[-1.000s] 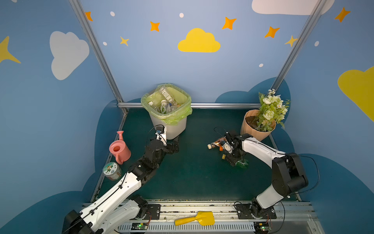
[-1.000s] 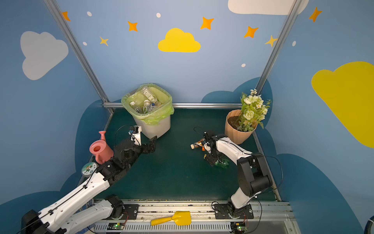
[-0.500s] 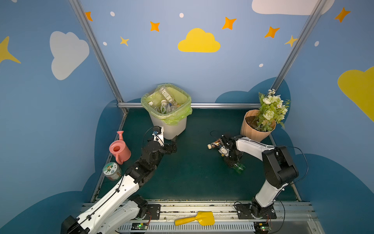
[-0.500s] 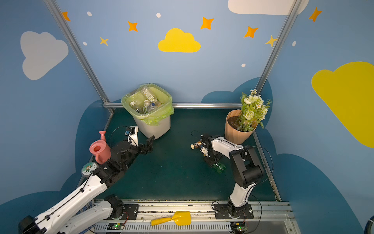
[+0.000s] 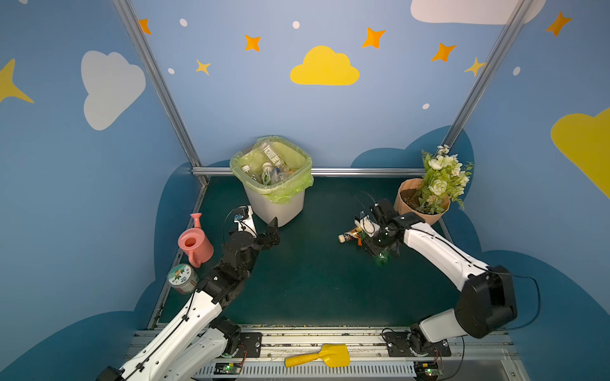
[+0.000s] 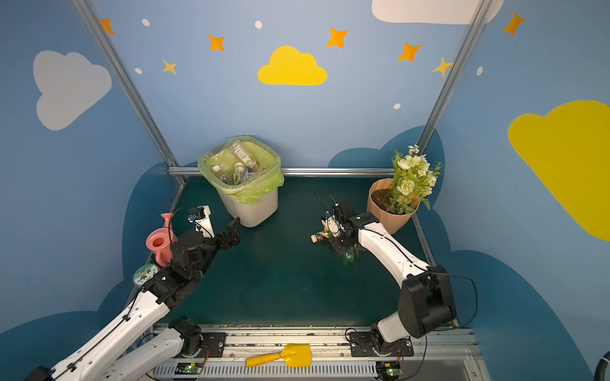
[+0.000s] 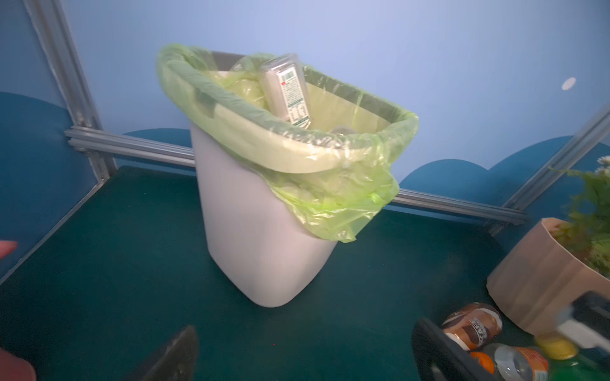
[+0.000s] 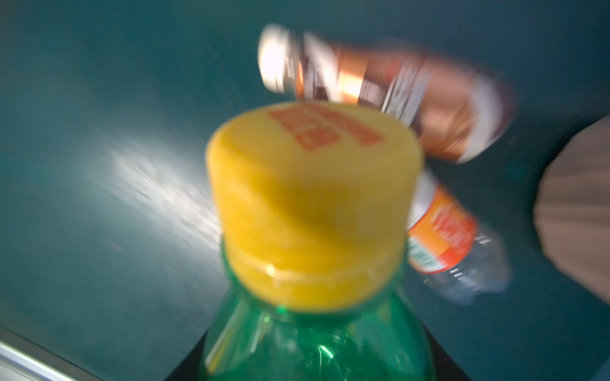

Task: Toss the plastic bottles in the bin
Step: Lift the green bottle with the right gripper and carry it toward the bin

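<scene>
Right wrist view is all bottle: the green bottle (image 8: 313,346) with its yellow cap (image 8: 310,198) fills the lower middle of the frame, blurred, and we read that as the right gripper (image 5: 376,243) clamped on its body. In a top view that grip sits at centre right, with the bottle's base poking out below the jaws. So we call this the pick-up step, bottle in hand and down at mat level.

Just beside it lie two more, a brown bottle (image 5: 350,233) and a clear bottle (image 8: 442,240) with an orange label. Next, we'd say, comes a lift high enough to clear the rim of the bin (image 5: 275,206). It stands upper centre, well apart from the grip, bagged in yellow-green and already holding a heap of bottles (image 5: 269,168). Over at centre left the left gripper (image 5: 273,232) hangs wide and empty near the bin's foot.

We're playing on a dark green mat (image 5: 313,290), bare through the middle and boxed in by blue walls (image 5: 330,115) with clouds and stars. A flowerpot (image 5: 417,212) stands at right, close to the working arm. At left are a pink watering can (image 5: 195,244) and a small jar (image 5: 181,279).
</scene>
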